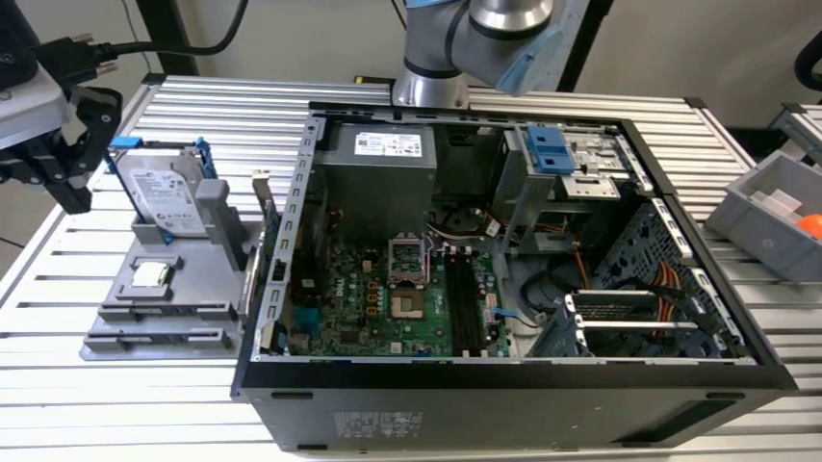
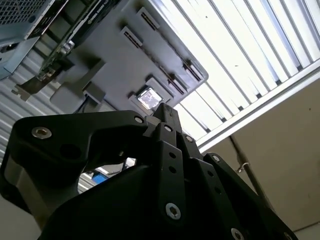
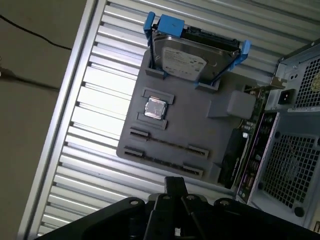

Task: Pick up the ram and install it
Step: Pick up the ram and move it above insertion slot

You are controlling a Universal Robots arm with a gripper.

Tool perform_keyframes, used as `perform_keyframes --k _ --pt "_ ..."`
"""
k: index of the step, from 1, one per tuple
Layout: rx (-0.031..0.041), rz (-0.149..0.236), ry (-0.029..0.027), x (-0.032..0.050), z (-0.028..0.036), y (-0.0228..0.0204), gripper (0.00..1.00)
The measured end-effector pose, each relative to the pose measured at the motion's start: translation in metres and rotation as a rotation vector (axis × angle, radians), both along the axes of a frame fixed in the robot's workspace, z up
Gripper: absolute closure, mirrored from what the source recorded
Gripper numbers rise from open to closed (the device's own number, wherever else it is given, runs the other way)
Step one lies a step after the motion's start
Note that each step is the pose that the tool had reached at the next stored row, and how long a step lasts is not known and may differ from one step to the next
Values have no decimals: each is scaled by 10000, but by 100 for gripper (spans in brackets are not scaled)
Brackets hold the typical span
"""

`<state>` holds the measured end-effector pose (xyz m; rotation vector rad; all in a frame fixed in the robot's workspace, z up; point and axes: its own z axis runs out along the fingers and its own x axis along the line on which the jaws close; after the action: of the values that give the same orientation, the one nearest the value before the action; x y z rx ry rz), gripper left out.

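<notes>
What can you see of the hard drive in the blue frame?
The hard drive is a silver metal box with a white label on its face, held in a blue plastic frame. It stands on edge, leaning a little, slotted into one end of the grey holder on the slatted table, to the exterior view's left of the open computer case.

An open computer case is lying on a slatted metal table, exposing its green motherboard. Just beside it, at the exterior view's left, a grey fixture plate is carrying several parts — among them an upright hard drive in a blue frame and a small square silver chip.
</notes>
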<state>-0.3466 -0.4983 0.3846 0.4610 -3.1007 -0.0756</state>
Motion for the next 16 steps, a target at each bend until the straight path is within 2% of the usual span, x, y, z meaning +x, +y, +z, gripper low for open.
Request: perform_keyframes --k 16 --pt "-6 1476 0 0 0 1 100"
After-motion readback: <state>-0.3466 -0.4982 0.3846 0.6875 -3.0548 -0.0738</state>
